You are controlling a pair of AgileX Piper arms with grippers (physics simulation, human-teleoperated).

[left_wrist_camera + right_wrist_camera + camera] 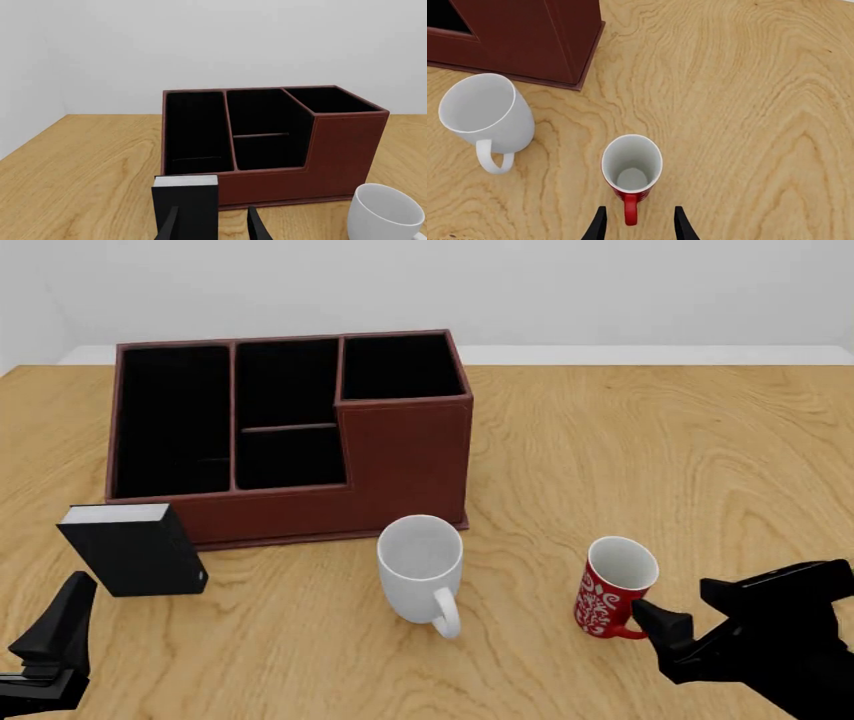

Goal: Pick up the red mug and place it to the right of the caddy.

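Note:
The red mug (pixel 611 590) stands upright on the table, to the right of and nearer than the caddy (pixel 287 430), with its handle turned toward my right gripper (pixel 683 612). In the right wrist view the red mug (pixel 632 165) shows its white inside. Its red handle lies just ahead of and between the tips of my right gripper (pixel 637 227), which is open and touches nothing. The caddy (pixel 527 35) fills the corner of that view. My left gripper (pixel 213 229) is open and empty, just in front of the small black box (pixel 185 202), facing the caddy (pixel 267 145).
A larger white mug (pixel 420 565) stands between the caddy and the red mug, handle toward me. A small black box with a white top (pixel 134 548) sits by the caddy's front left corner. Bare wooden table (pixel 667 440) stretches to the caddy's right.

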